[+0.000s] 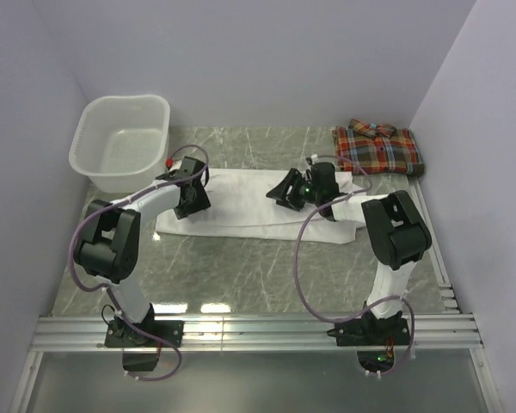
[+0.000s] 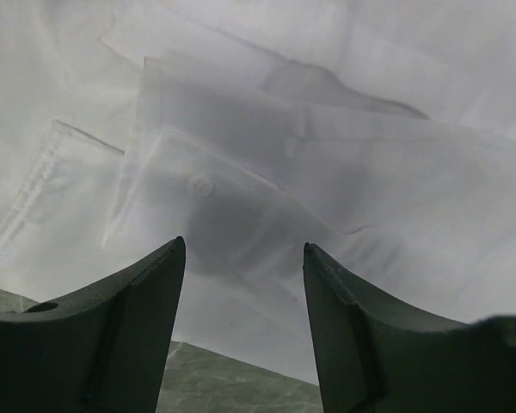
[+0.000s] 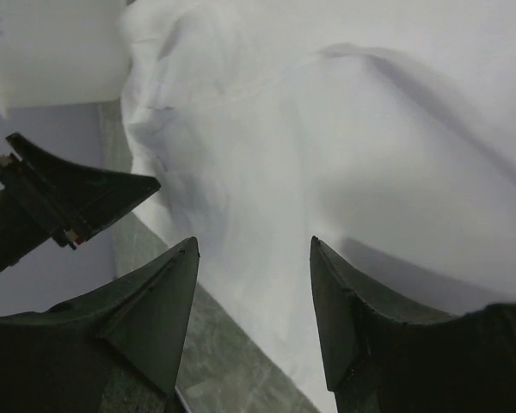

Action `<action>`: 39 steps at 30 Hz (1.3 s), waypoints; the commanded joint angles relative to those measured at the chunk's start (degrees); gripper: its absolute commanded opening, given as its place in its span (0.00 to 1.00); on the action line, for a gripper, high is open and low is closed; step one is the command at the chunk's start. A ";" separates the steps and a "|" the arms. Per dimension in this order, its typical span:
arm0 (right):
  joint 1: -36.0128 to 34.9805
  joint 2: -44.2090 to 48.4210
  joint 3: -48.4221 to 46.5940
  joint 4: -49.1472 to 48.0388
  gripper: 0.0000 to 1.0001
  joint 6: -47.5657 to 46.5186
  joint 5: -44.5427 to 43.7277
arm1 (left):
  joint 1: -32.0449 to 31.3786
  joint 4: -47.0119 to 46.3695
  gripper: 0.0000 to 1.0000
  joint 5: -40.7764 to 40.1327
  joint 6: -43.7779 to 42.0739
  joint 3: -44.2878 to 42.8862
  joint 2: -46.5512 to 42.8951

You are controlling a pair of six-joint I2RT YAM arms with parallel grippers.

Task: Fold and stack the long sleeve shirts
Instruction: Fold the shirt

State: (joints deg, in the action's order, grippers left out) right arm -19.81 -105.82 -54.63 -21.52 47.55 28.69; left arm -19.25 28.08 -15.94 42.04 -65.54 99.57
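Lying across the middle of the table (image 1: 241, 267) as a long band running left to right: white shirt (image 1: 241, 202), partly folded, layers overlapping, right end spreading wider and rumpling. Showing up close as flat stacked panels with stitched edges and one small button (image 2: 199, 183). Sitting near its right end, at the far right corner: red-orange plaid shirt (image 1: 378, 148), folded into a neat rectangle, collar facing the far wall.

White shirt (image 1: 241, 213) partly under left claw (image 1: 187, 206) and right claw (image 1: 282, 196)
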 commanded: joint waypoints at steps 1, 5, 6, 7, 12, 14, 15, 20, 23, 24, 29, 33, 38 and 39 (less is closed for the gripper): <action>3.19 -1.14 2.94 -9.93 0.61 3.69 1.28 | 1.05 -2.93 0.62 2.93 2.69 2.77 0.54; 8.29 -0.71 9.70 -12.93 0.61 5.01 1.72 | 2.63 -4.17 0.61 5.57 4.80 5.77 0.71; 10.30 -0.27 12.16 -12.85 0.61 4.75 1.55 | 3.33 -4.43 0.61 6.10 5.06 6.47 0.71; 11.37 1.13 13.14 -10.67 0.60 4.40 1.03 | 3.68 -4.87 0.60 6.36 5.68 7.69 0.71; 16.11 7.02 19.73 -7.14 0.60 1.06 -0.56 | 5.09 -5.57 0.60 8.21 6.74 9.90 1.15; 18.49 9.92 21.14 -3.28 0.59 0.53 -2.22 | 5.27 -5.75 0.59 8.47 7.09 10.25 1.07; 19.36 10.63 22.10 -2.14 0.59 0.44 -2.49 | 5.36 -5.75 0.59 8.47 7.18 10.52 0.98; 24.82 15.72 25.36 -0.99 0.57 1.32 -2.66 | 5.45 -5.23 0.59 8.74 7.44 10.69 -0.07; 27.27 18.98 25.19 4.10 0.57 -0.52 -6.01 | 5.45 -4.61 0.60 8.65 7.62 10.87 -2.35; 27.81 19.42 24.93 5.59 0.57 -0.96 -6.71 | 5.45 -3.91 0.60 8.39 7.62 10.96 -2.97; 28.25 24.25 22.38 16.14 0.57 -5.96 -13.81 | 5.45 -1.01 0.65 5.67 5.60 9.03 -8.41; 26.50 28.81 18.87 24.40 0.57 -10.01 -19.09 | 5.36 -0.12 0.68 0.75 1.83 5.87 -12.29; 22.55 34.27 15.88 32.41 0.56 -13.97 -23.85 | 4.57 -3.28 0.79 -2.07 -7.66 1.82 -12.30; 21.75 35.50 15.52 33.63 0.56 -14.50 -25.94 | 4.39 -3.38 0.79 -1.99 -8.89 -0.27 -11.68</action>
State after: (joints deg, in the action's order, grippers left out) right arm 4.32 -74.06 -36.12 5.34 37.30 9.23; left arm -14.15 27.16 -15.09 40.45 -61.04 88.33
